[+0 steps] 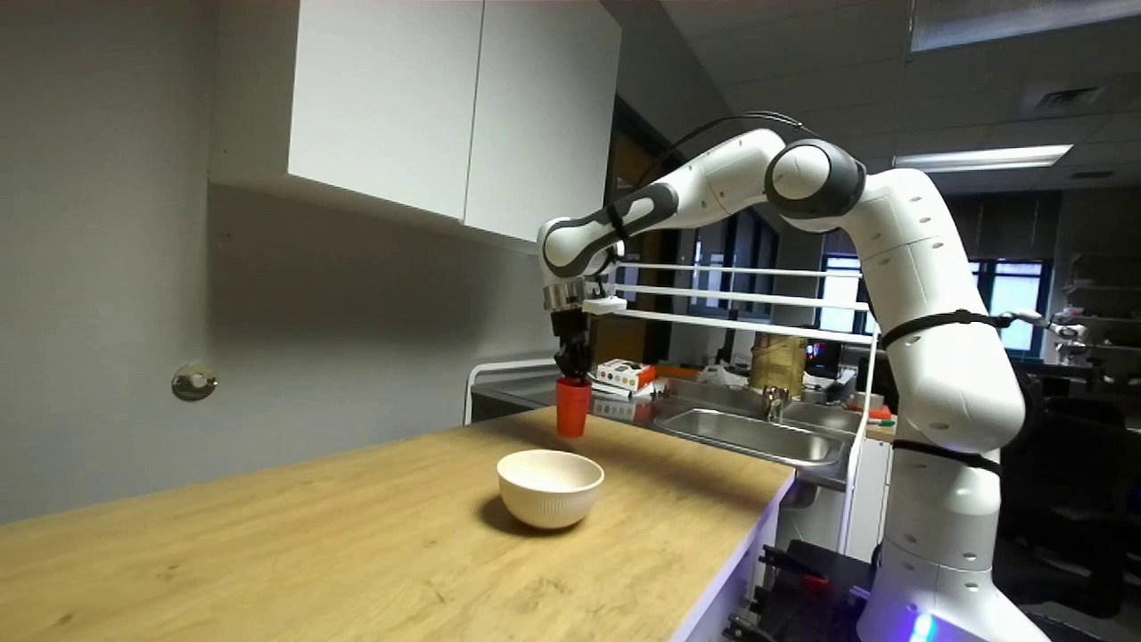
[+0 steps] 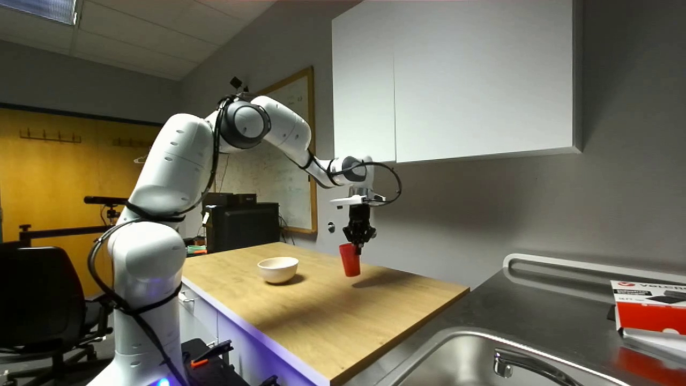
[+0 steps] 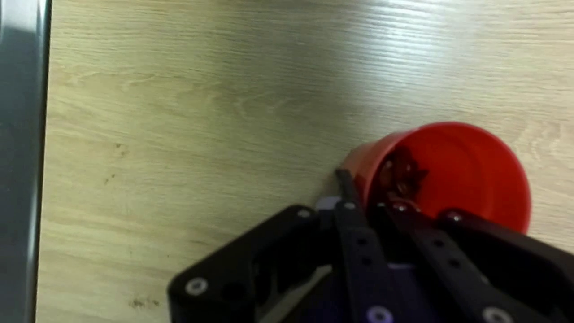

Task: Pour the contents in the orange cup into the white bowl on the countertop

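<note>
The orange cup hangs from my gripper, a little above the light wooden countertop, slightly tilted in an exterior view. In the wrist view my gripper is shut on the cup's wall at the rim, one finger outside and one inside. The cup's mouth faces the camera. Dark brownish shapes show inside by the finger; I cannot tell contents from reflection. The white bowl stands upright on the countertop, apart from the cup; it also shows in an exterior view. It is out of the wrist view.
White wall cabinets hang above the countertop near the arm. A metal sink with a faucet lies beyond the countertop's end. A red and white box stands by the sink. A wall runs along the back.
</note>
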